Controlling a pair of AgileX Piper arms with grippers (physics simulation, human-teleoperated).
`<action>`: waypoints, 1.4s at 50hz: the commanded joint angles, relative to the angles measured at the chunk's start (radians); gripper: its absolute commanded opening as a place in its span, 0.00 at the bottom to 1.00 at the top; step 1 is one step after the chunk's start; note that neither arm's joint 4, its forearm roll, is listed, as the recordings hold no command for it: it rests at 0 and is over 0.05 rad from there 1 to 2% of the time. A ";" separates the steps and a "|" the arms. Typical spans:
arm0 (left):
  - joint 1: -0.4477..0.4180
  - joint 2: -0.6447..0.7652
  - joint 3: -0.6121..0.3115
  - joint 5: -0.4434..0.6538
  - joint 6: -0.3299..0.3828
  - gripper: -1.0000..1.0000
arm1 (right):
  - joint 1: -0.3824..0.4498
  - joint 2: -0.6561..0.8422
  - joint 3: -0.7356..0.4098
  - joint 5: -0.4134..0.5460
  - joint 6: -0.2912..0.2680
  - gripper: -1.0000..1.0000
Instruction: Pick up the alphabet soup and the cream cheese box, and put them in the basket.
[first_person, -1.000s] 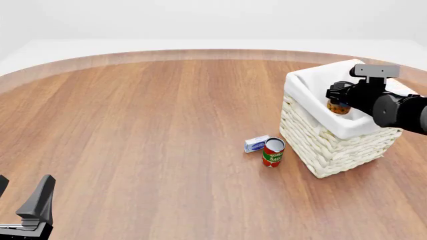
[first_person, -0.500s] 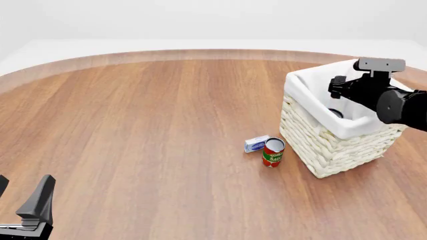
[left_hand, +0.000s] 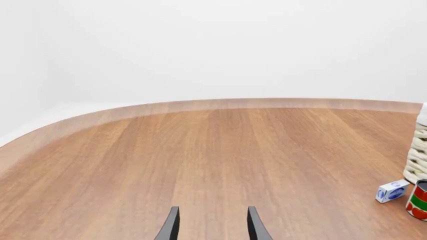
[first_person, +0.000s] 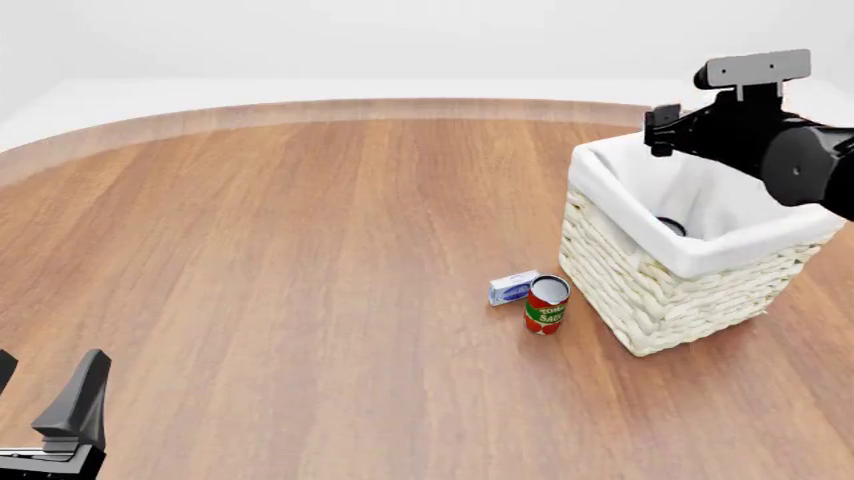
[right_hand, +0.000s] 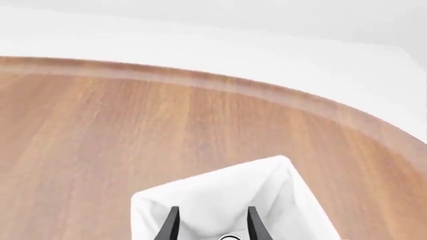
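Wicker basket (first_person: 663, 300) with its white liner stands at the counter's (first_person: 294, 250) right side; deep inside, a dark round top shows, likely the alphabet soup (first_person: 671, 227). My right pincer (right_hand: 212, 225) hangs above the basket, fingers spread, holding nothing. My left pincer (left_hand: 212, 225) sits low at the near left, fingers apart and empty. Just left of the basket, the cream cheese box (first_person: 513, 288) lies touching a red-and-green can (first_person: 546, 305)
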 joint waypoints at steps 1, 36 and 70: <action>0.000 -0.001 0.000 0.000 0.000 1.00 | 0.056 -0.059 -0.108 0.138 -0.083 1.00; 0.000 0.000 0.001 0.000 -0.001 1.00 | 0.262 -0.003 -0.391 0.445 -0.393 1.00; 0.000 0.000 0.001 0.000 0.000 1.00 | 0.388 0.150 -0.507 0.655 -0.597 1.00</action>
